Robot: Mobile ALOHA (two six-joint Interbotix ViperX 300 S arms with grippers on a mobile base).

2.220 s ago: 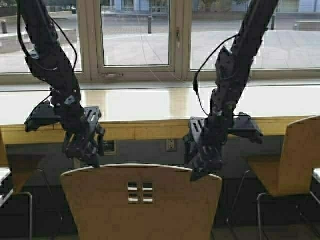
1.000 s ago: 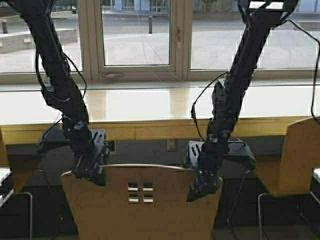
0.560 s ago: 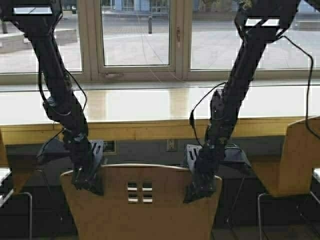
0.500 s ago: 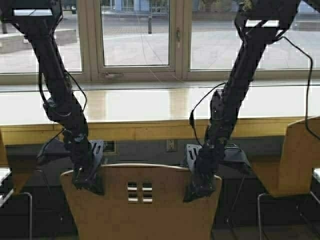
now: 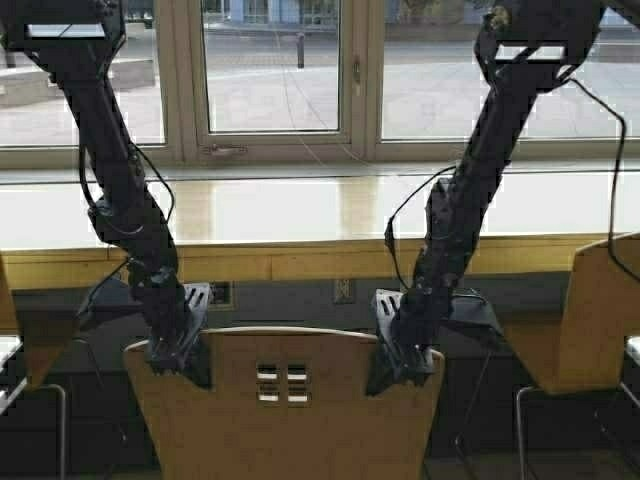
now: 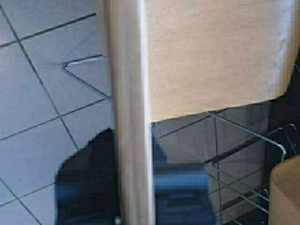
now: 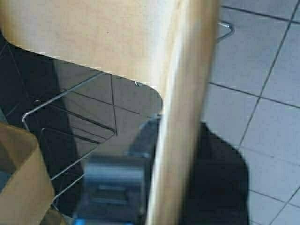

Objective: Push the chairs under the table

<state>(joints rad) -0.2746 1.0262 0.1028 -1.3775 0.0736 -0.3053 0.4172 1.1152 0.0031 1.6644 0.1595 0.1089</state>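
Facing table: chair backrest.

Tan plywood chair upright facing pale wooden table; second chair right.

Tan plywood chair — four small square cut-outs — before pale yellowish table; black arms.

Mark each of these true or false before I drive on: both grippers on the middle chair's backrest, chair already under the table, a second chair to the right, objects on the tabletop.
1. Both the left gripper and the right gripper sit on the top edge of the middle chair. True.
2. That chair's backrest is already under the table. False: it stands in front of the table's edge.
3. Another chair stands to the right. True.
4. Cups stand on the tabletop. False: none show.
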